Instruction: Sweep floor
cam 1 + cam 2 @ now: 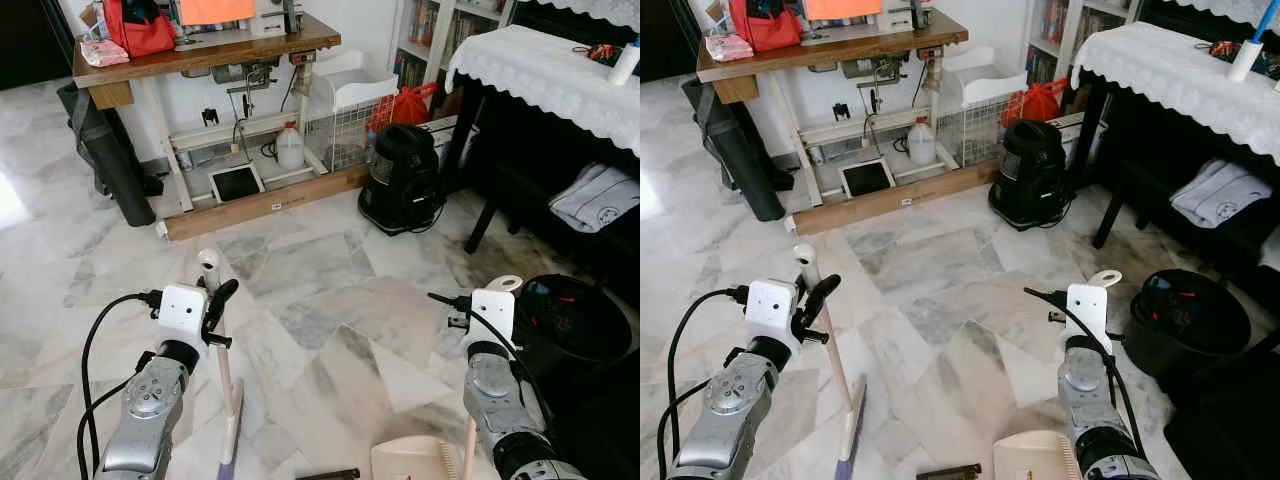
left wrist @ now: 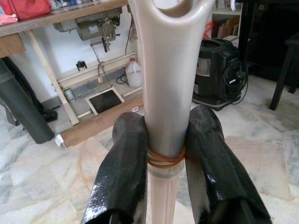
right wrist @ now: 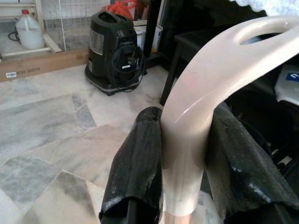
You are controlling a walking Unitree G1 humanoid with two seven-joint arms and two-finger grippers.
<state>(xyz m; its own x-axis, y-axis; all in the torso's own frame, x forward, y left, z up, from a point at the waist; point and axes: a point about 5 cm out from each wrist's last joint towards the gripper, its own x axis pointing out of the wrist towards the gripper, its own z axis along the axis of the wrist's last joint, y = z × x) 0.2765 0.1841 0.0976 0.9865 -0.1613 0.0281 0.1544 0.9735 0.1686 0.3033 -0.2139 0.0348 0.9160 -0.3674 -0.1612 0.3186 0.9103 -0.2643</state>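
— Broom [image 1: 228, 385]: where is it?
— Its cream handle stands nearly upright over the marble floor [image 1: 330, 290], low on the robot's left. The head, with purple bristles, reaches the floor near the lower edge of the head views.
— Who has it?
— The left gripper [image 2: 166, 154]. Both black fingers [image 2: 122, 163] press on the handle's sides just below its looped top, right at a brown rubber band [image 2: 164, 160] wrapped around the shaft.
— And the other arm?
— The right gripper [image 3: 184, 154] is clamped on the dustpan handle [image 3: 205, 88], a curved cream piece with an oval hanging hole at its tip. The dustpan's pan [image 1: 415, 460] sits low beside that arm, next to a small dark object [image 1: 328, 474] on the floor that is too unclear to identify.
— What surrounds them?
— A black vacuum cleaner [image 1: 402, 178] stands ahead, its cord coiled on its side. Left of it is a sewing machine surface [image 1: 200, 55] with a red bag [image 1: 140, 28] on top and a white jug [image 1: 290, 147] underneath. A black bin [image 1: 570, 320] sits just beside the right arm, and a lace cloth [image 1: 550, 70] covers the dark furniture on the right.
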